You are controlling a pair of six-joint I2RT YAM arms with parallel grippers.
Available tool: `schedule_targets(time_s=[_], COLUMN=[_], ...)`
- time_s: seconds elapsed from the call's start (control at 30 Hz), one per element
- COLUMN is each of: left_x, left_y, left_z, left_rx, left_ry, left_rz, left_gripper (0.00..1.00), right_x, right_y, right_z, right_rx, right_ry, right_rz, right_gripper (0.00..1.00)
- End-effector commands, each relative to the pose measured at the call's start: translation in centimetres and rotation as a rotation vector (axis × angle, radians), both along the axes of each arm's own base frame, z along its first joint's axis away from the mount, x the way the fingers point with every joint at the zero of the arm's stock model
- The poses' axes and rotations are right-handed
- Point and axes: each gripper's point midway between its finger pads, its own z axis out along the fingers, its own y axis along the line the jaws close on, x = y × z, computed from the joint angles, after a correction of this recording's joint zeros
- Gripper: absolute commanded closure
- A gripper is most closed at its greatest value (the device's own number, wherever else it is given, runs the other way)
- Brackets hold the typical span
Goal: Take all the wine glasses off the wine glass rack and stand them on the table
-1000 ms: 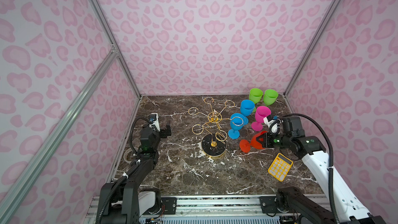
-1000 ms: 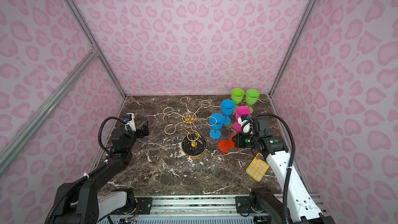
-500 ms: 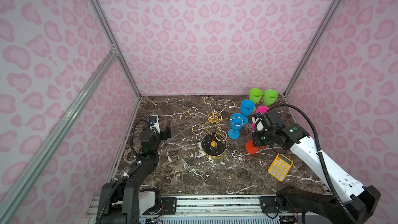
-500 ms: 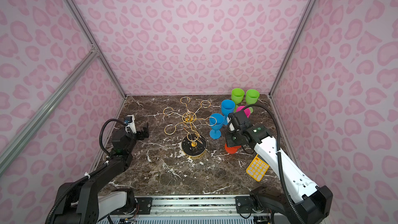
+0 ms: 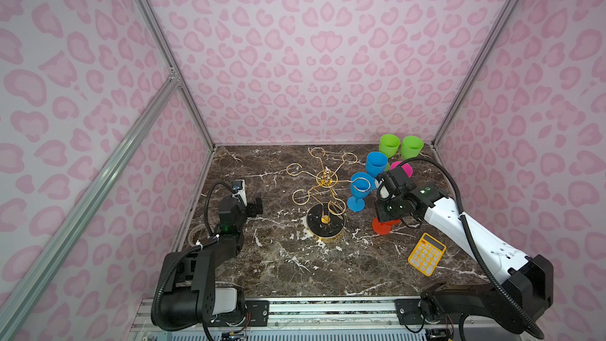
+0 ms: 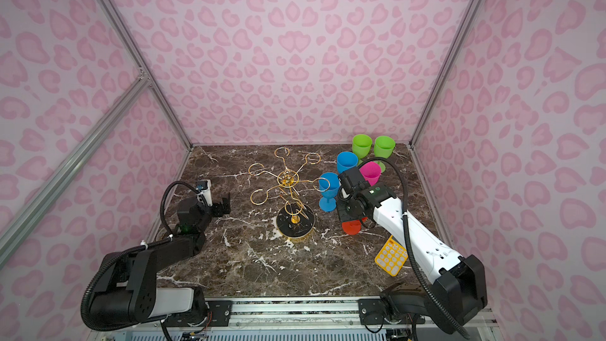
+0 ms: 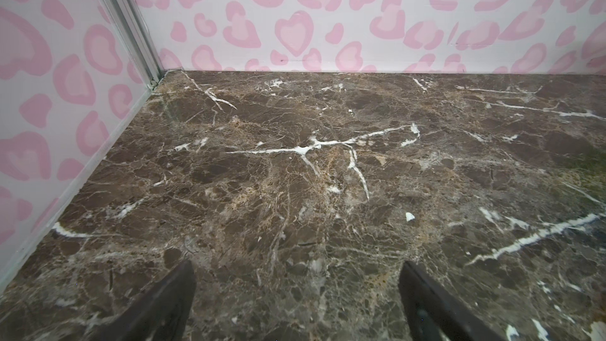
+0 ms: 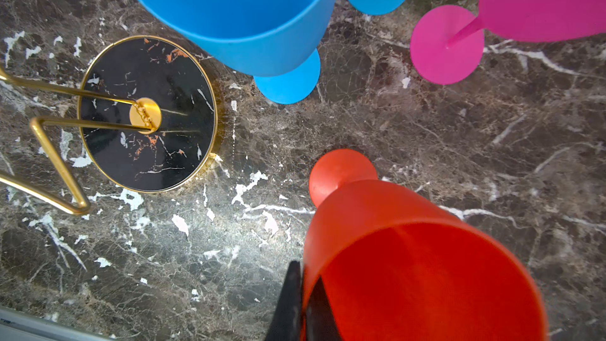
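The gold wire wine glass rack (image 5: 325, 221) (image 6: 295, 221) stands mid-table on its round black base (image 8: 147, 113), and none of the loops in view holds a glass. Just right of that base is the red wine glass (image 5: 382, 226) (image 6: 351, 227) (image 8: 410, 257), bowl up and foot low over the marble. My right gripper (image 8: 303, 270) points down, shut on its rim with one finger inside the bowl and one outside. Whether the foot touches the table I cannot tell. My left gripper (image 5: 257, 205) (image 7: 298, 270) rests open and empty at the left, over bare marble.
Two blue glasses (image 5: 360, 188) (image 5: 376, 163), a pink one (image 5: 405, 167) and two green ones (image 5: 389, 145) (image 5: 412, 146) stand at the back right, close to my right wrist. A yellow calculator (image 5: 426, 254) lies front right. A tape roll (image 5: 196, 234) lies by the left wall.
My right wrist has swung to point more steeply down, turning the red glass from sideways to bowl up and shifting slightly toward the back. The left gripper has moved down.
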Motion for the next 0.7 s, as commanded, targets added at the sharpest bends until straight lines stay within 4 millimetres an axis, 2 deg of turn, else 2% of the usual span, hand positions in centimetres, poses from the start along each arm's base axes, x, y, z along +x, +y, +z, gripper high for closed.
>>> schedule_targets(time_s=[0.0, 0.17, 0.27, 0.33, 0.4, 0.57, 0.67], left_x=[0.9, 1.4, 1.6, 1.6, 1.6, 1.6, 1.6], left_y=[-0.2, -0.2, -0.2, -0.2, -0.2, -0.2, -0.2], left_z=[1.4, 1.0, 0.8, 0.7, 0.8, 0.7, 0.7], left_rx=[-0.004, -0.003, -0.002, -0.002, -0.002, -0.002, -0.002], left_ry=[-0.055, -0.041, -0.036, -0.034, -0.036, -0.034, -0.034], left_rz=[-0.017, -0.017, -0.019, -0.019, -0.019, -0.018, -0.018], left_gripper=[0.02, 0.02, 0.02, 0.02, 0.02, 0.02, 0.02], right_x=[0.6, 0.9, 1.1, 1.3, 1.4, 1.4, 1.5], right_y=[0.5, 0.8, 1.0, 1.0, 1.0, 1.2, 1.1], right_z=[-0.4, -1.2, -0.7, 0.0, 0.9, 2.9, 5.0], right_rx=[0.018, 0.019, 0.031, 0.032, 0.038, 0.059, 0.079], right_ry=[-0.013, 0.002, -0.008, -0.019, -0.034, -0.068, -0.12], right_rz=[0.0, 0.003, 0.006, 0.004, 0.007, 0.015, 0.014], right_gripper=[1.0, 1.0, 0.9, 0.82, 0.8, 0.64, 0.6])
